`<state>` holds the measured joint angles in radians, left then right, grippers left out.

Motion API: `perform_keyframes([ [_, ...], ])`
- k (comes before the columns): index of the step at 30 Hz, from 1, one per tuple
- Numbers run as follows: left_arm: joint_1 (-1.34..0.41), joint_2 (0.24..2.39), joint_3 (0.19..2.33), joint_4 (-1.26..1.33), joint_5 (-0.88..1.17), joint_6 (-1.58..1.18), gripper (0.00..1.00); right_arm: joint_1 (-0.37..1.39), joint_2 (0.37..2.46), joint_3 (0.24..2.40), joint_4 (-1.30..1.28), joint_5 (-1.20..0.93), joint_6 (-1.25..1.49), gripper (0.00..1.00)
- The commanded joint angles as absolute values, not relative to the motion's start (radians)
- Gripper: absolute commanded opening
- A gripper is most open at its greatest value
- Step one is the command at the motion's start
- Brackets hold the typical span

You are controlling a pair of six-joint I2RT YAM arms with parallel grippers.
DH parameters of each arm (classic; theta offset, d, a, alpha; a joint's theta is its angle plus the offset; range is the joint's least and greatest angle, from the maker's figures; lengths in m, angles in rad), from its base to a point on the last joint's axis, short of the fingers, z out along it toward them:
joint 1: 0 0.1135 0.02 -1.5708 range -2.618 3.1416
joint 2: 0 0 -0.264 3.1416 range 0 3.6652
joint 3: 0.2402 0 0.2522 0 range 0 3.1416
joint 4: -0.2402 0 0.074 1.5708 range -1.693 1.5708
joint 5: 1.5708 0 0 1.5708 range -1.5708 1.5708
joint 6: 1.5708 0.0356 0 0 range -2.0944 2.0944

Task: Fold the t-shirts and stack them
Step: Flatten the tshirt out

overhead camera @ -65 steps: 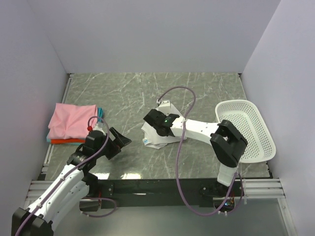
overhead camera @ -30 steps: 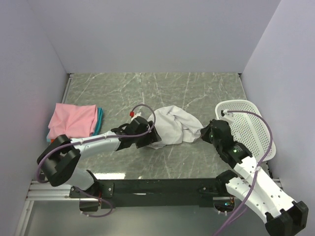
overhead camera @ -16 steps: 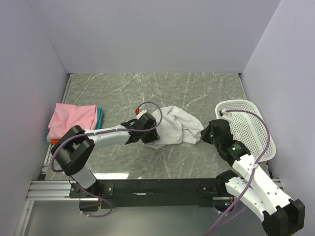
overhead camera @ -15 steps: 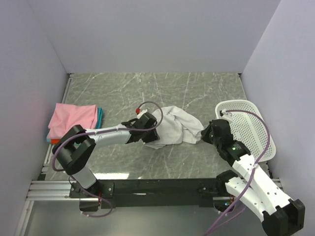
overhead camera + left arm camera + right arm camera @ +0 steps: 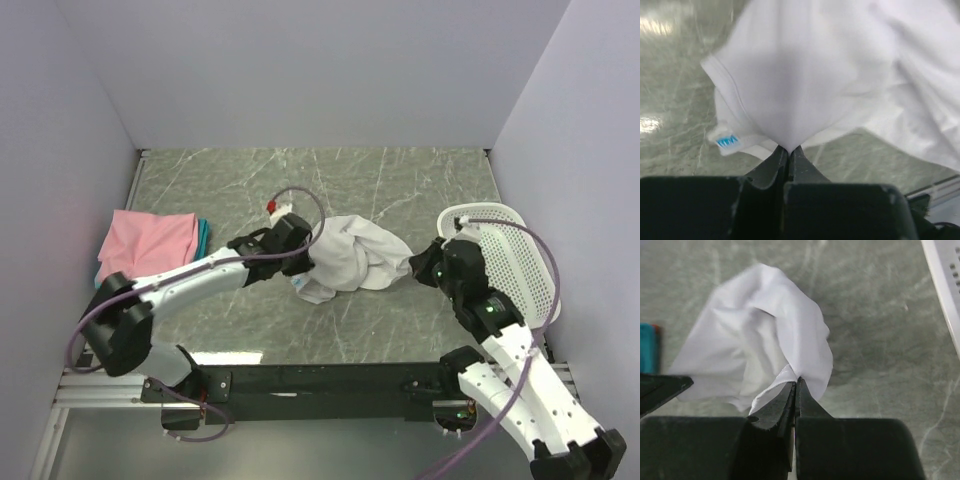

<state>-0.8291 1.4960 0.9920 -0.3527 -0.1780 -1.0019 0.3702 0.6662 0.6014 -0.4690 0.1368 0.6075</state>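
Observation:
A crumpled white t-shirt (image 5: 352,260) is bunched at the table's middle, lifted between both arms. My left gripper (image 5: 303,259) is shut on its left part; in the left wrist view (image 5: 788,148) the cloth (image 5: 805,85) fans out from the closed tips, with a small blue neck label (image 5: 728,142) hanging at the left. My right gripper (image 5: 420,268) is shut on the shirt's right end; the right wrist view (image 5: 795,381) shows a white fold (image 5: 790,335) pinched there. A folded stack with a pink t-shirt (image 5: 148,242) on top, teal and orange-red edges below, lies at the left.
A white perforated basket (image 5: 515,262) stands at the right edge, close behind my right arm. The grey marbled tabletop (image 5: 330,180) is walled on three sides.
My left gripper has closed on the shirt's left part and raised it slightly. The right gripper has closed on the right end, shifted a little right and up.

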Motion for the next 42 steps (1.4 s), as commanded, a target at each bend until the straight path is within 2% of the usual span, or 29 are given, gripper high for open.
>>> perform_keyframes([
  [1,-0.834,1.359,1.135,-0.454,-0.293,-0.931,0.01,0.364,0.594,0.741,-0.459,0.091,0.575,0.0],
  [8,-0.834,1.152,1.278,-0.543,-0.428,-0.873,0.01,0.365,0.531,0.988,-0.538,0.078,0.551,0.0],
  [16,-0.834,0.867,1.233,-0.28,-0.356,-0.674,0.01,0.364,0.494,1.231,-0.541,0.003,0.49,0.0],
  [22,-0.834,0.781,1.145,-0.192,-0.469,-0.568,0.01,0.364,0.522,1.267,-0.555,-0.002,0.454,0.0],
  [26,-0.831,0.807,1.109,-0.192,-0.683,-0.538,0.01,0.365,0.551,1.236,-0.522,0.05,0.439,0.0],
  [28,-0.815,0.847,1.106,-0.183,-0.724,-0.522,0.01,0.365,0.584,1.224,-0.506,0.072,0.422,0.0],
  [30,-0.773,0.889,1.104,-0.164,-0.658,-0.517,0.01,0.365,0.613,1.212,-0.46,0.101,0.41,0.0],
  [33,-0.611,0.963,1.121,-0.147,-0.477,-0.56,0.01,0.364,0.704,1.203,-0.387,0.117,0.373,0.0],
  [34,-0.509,0.988,1.137,-0.14,-0.415,-0.566,0.01,0.359,0.766,1.224,-0.371,0.112,0.341,0.0],
  [36,-0.431,1.069,1.17,-0.126,-0.321,-0.566,0.01,0.35,0.831,1.262,-0.327,0.121,0.312,0.0],
  [37,-0.385,1.101,1.227,-0.114,-0.237,-0.558,0.01,0.333,0.889,1.305,-0.312,0.13,0.293,0.0],
  [42,-0.307,1.345,1.532,-0.165,-0.101,-0.479,0.01,0.259,1.103,1.576,-0.353,0.081,0.246,0.0],
])
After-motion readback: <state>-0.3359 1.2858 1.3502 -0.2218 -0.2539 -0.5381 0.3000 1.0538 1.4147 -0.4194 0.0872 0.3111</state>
